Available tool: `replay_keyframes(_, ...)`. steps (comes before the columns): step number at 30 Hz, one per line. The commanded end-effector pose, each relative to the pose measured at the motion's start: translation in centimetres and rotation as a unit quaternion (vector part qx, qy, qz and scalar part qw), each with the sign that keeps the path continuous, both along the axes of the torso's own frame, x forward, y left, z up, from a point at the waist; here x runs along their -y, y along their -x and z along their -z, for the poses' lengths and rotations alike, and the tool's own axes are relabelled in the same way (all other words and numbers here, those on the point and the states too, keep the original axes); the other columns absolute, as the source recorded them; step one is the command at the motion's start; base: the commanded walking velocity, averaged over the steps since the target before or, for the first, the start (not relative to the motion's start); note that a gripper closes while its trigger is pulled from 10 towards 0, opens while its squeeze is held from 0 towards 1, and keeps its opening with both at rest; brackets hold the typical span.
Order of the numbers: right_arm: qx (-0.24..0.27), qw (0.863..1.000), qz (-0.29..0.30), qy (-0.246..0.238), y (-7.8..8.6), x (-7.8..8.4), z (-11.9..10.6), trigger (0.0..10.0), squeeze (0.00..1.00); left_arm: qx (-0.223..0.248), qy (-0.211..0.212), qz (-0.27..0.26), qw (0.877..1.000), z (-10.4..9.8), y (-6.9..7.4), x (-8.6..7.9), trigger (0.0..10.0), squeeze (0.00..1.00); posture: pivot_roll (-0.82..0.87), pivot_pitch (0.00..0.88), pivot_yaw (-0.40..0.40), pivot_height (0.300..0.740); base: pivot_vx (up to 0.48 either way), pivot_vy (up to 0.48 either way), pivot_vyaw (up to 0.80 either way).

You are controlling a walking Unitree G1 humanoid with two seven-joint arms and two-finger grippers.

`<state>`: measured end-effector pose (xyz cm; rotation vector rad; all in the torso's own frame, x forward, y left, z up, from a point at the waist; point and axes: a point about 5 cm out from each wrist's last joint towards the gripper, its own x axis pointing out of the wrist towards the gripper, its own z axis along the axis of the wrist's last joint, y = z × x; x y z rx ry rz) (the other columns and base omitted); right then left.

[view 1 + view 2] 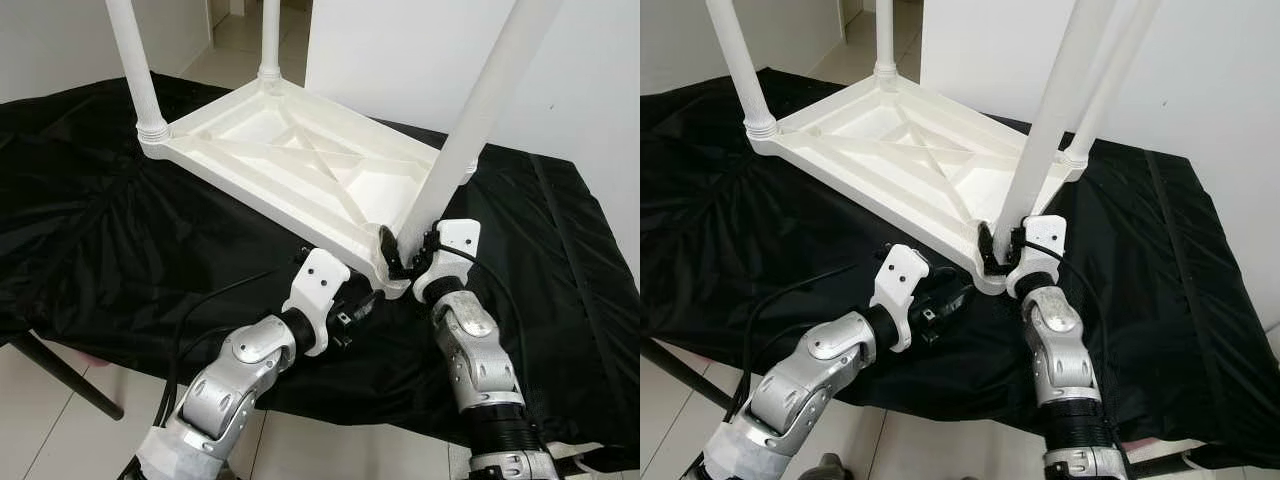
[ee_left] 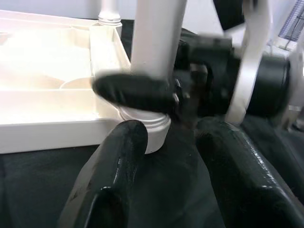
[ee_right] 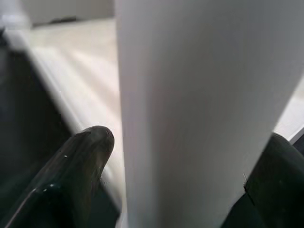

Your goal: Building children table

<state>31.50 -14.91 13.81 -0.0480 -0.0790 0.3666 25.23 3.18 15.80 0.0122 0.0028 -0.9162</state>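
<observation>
Children's table [image 1: 300,160], white plastic, lies upside down on a worktop draped in black cloth [image 1: 100,230], its ribbed underside facing up. Right claw [image 1: 402,252] is open around the near leg [image 1: 470,130] just above the corner socket, one black finger on each side of the tube; in the right wrist view the leg [image 3: 199,114] stands between the 2 fingers [image 3: 78,161]. Left claw [image 1: 358,305] hovers just below the same near corner with its fingers spread and nothing between them; the left wrist view shows the leg base [image 2: 152,128] in its socket just beyond those fingers [image 2: 118,156], with the right claw's finger [image 2: 133,92] across the tube. The near corner sits close to the worktop's front edge, where the cloth drops toward pale tiled floor [image 1: 30,400]. 2 far legs [image 1: 135,70] stand upright in their sockets, their tops cut off by the frame, as is the near leg's. A 4th leg [image 1: 1110,80] shows behind the near one in the right eye view. Bare cloth lies open to the right of the table. A white wall [image 1: 400,50] stands behind.
</observation>
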Motion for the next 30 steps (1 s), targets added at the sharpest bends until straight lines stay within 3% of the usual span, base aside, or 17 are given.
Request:
replay_keyframes(1,-0.005,1.000,-0.024,0.008,0.1,0.2,0.5,10.0,0.00,-0.002,-0.001,0.008,1.000,0.3,0.1,0.2,10.0,0.00,0.16,0.025,-0.117,0.740,0.000,0.000,0.00)
replay_keyframes(6,-0.005,0.994,-0.104,0.036,-0.6,0.5,0.4,10.0,0.00,0.000,-0.001,0.008,1.000,0.1,-0.1,0.1,10.0,0.00,0.16,0.026,-0.109,0.740,0.000,0.000,0.00)
replay_keyframes(10,0.001,0.990,-0.135,0.046,-1.2,0.5,0.1,10.0,0.00,0.001,-0.001,0.007,1.000,0.1,-0.1,0.0,10.0,0.00,0.16,0.030,-0.107,0.740,0.000,0.000,0.00)
replay_keyframes(11,0.001,0.988,-0.148,0.053,-1.9,0.6,-0.1,7.5,0.00,0.002,-0.002,0.004,1.000,0.0,-0.2,0.0,10.0,0.00,0.17,0.033,-0.107,0.740,0.000,0.000,0.00)
replay_keyframes(13,0.000,0.987,-0.152,0.056,-2.1,0.6,0.0,7.5,0.00,0.002,-0.002,0.003,1.000,0.0,-0.2,-0.1,10.0,0.00,0.17,0.033,-0.107,0.740,0.000,0.000,0.00)
replay_keyframes(14,-0.001,0.986,-0.155,0.059,-2.3,0.7,0.0,4.4,0.00,0.002,-0.001,0.002,1.000,0.0,-0.2,-0.1,10.0,0.00,0.17,0.036,-0.108,0.740,0.000,0.000,0.00)
replay_keyframes(15,-0.002,0.985,-0.159,0.066,-2.4,0.7,0.1,0.0,0.00,0.002,-0.001,0.001,1.000,0.0,-0.2,-0.1,10.0,0.00,0.18,0.040,-0.110,0.740,0.000,0.000,0.00)
replay_keyframes(24,-0.020,0.983,-0.171,0.068,-2.5,1.1,0.8,0.0,0.00,0.001,-0.001,-0.006,1.000,0.0,-0.1,-0.4,10.0,0.00,0.19,0.050,-0.115,0.740,0.000,0.000,0.00)
replay_keyframes(30,-0.026,0.988,-0.146,0.042,-2.2,1.7,1.4,0.0,0.00,-0.002,0.001,-0.008,1.000,0.1,0.2,-0.4,10.0,0.00,0.18,0.062,-0.113,0.740,0.000,0.000,0.00)
